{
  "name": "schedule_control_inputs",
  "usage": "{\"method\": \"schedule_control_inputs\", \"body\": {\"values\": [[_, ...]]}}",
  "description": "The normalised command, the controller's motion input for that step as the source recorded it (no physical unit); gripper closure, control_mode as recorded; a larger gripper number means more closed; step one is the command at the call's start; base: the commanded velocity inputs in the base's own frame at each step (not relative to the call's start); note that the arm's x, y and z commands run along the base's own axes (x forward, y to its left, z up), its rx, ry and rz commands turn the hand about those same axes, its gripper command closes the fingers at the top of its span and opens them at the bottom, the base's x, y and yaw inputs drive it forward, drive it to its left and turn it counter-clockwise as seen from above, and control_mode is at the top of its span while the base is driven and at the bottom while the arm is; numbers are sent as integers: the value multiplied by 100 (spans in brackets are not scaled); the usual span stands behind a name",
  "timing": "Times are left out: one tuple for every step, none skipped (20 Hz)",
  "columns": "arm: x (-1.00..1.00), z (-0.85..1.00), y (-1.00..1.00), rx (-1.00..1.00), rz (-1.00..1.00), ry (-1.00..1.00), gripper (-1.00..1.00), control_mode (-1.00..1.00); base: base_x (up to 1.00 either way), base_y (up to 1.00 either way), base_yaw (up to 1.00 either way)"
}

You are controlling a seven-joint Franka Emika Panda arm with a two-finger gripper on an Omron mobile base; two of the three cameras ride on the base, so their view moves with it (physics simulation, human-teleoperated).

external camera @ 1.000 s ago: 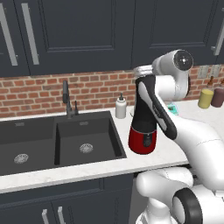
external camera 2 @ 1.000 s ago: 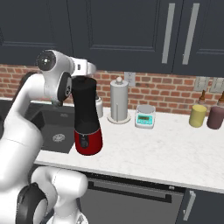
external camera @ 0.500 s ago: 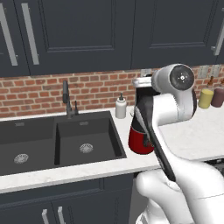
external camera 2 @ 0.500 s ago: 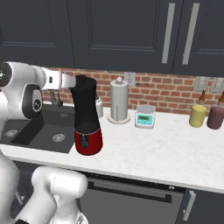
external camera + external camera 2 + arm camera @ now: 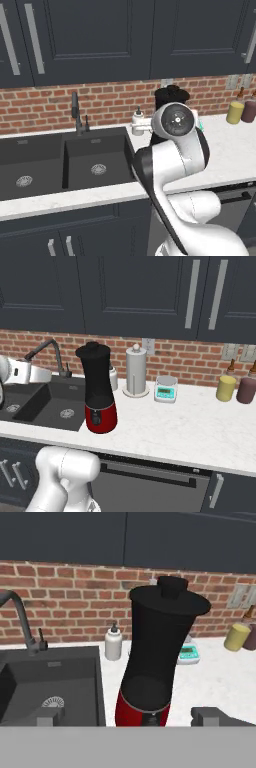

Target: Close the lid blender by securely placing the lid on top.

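Note:
The blender [image 5: 99, 390] stands upright on the counter beside the sink, a tall black jar on a glossy red base [image 5: 101, 417]. The lid [image 5: 93, 350], a black disc with a raised knob, sits flat on the jar's top; it is also plain in the hand view [image 5: 170, 599]. In the left base view my own arm covers most of the jar, and the lid [image 5: 171, 93] pokes out above it. My gripper [image 5: 131, 717] is open and holds nothing. It hangs back from the blender [image 5: 155, 657], level with its upper half, over the sink side [image 5: 42, 376].
A black sink [image 5: 50, 406] with a faucet [image 5: 47, 348] lies left of the blender. A white pump bottle [image 5: 113, 644] stands behind it. Further right are a paper towel holder [image 5: 136, 371], a small scale [image 5: 166, 389], and yellow [image 5: 226, 388] and maroon [image 5: 246, 390] cylinders.
My hand has drawn back from the top of the blender, leftward and lower, over the sink. The lid has stayed on the jar and the blender has not moved.

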Motion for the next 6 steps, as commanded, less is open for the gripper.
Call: {"method": "schedule_control_inputs", "body": {"values": [[-29,-76,49,0,0,13,-100,-100,0,0,0],[-21,-75,44,0,0,13,-100,-100,0,0,0],[-19,-75,39,0,0,12,-100,-100,0,0,0],[-16,-74,34,0,0,10,-100,-100,0,0,0],[-14,-69,29,0,0,9,-100,-100,0,0,0],[-11,-60,20,0,0,5,-100,-100,0,0,0]]}}
